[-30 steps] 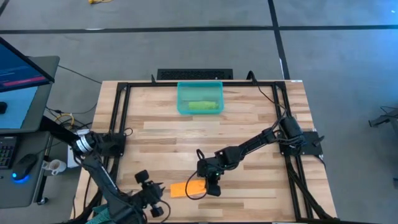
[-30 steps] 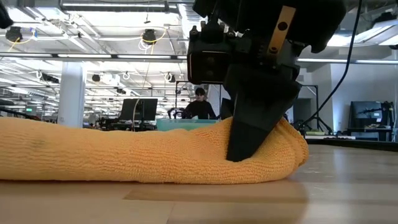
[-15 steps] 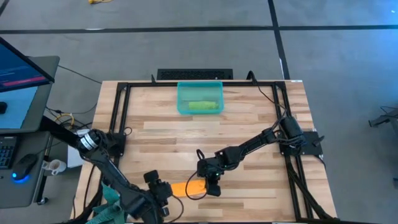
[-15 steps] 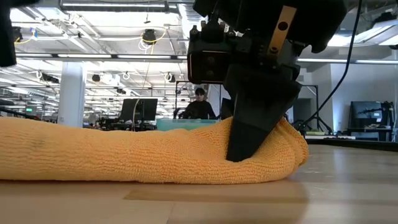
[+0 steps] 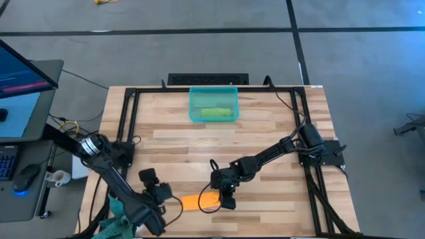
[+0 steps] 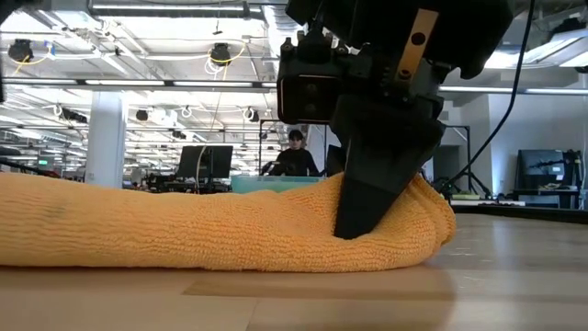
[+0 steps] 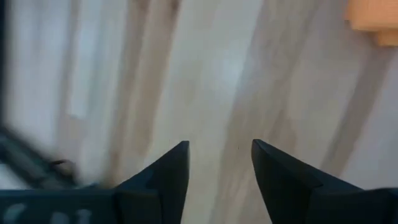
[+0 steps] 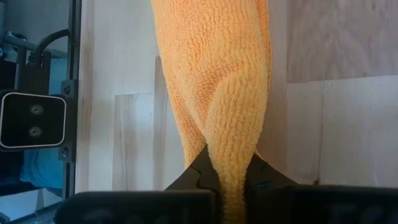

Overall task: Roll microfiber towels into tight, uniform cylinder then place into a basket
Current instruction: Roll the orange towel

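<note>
— How many towels?
— Two: the orange towel (image 5: 199,200) pinched in my right gripper (image 5: 226,201) at the table's (image 5: 265,133) near edge, the green towel (image 5: 216,113) inside the one basket (image 5: 196,106).
— Left gripper (image 5: 156,192)?
— Apart, empty.

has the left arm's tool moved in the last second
Yes. In the high view the left tool has shifted away from the table's near edge and slightly leftward, staying beside the orange towel's left end.

Two dark jointed arms, black cabling, each tool (image 5: 223,200) with tapered black fingers (image 7: 168,171).
</note>
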{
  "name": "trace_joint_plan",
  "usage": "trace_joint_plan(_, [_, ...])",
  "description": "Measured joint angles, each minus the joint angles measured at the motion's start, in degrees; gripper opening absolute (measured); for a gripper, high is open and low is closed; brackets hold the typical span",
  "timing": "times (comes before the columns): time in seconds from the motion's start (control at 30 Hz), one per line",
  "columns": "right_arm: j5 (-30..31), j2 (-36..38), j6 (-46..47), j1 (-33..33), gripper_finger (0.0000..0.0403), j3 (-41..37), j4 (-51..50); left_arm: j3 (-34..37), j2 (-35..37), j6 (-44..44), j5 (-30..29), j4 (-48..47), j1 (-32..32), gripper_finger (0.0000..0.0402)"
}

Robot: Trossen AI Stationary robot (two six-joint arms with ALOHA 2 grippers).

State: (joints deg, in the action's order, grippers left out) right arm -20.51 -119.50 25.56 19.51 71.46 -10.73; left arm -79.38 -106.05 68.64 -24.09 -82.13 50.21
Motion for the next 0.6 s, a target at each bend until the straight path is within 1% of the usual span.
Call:
trace_joint_plan(0.13, [0.0,0.0,0.0,0.0,0.0025,0.0,0.3,9.4,6.7,1.1,-0.8,11.7,0.3,0.0143])
trace_joint_plan(0.27, [-0.1,0.0,0.0,0.0,0.0026,0.0,0.4,16.7,13.1,2.5,-6.9,25.5,-1.2,0.0123])
trace_joint_plan(0.33, [-0.1,0.0,0.0,0.0,0.0031,0.0,0.5,19.4,15.2,-0.2,-10.1,33.8,-1.9,0.0117])
trace_joint_plan(0.37, [-0.1,0.0,0.0,0.0,0.0033,0.0,0.5,20.3,15.7,-2.3,-10.6,37.3,-2.4,0.0114])
trace_joint_plan(0.43, [-0.1,0.0,0.0,0.0,0.0032,0.0,0.5,21.3,16.0,-6.4,-10.5,42.3,-3.2,0.0112])
trace_joint_plan(0.6, [-0.2,0.0,0.0,0.0,0.0023,0.0,0.5,22.5,16.0,-13.7,-7.0,51.4,-5.5,0.0113])
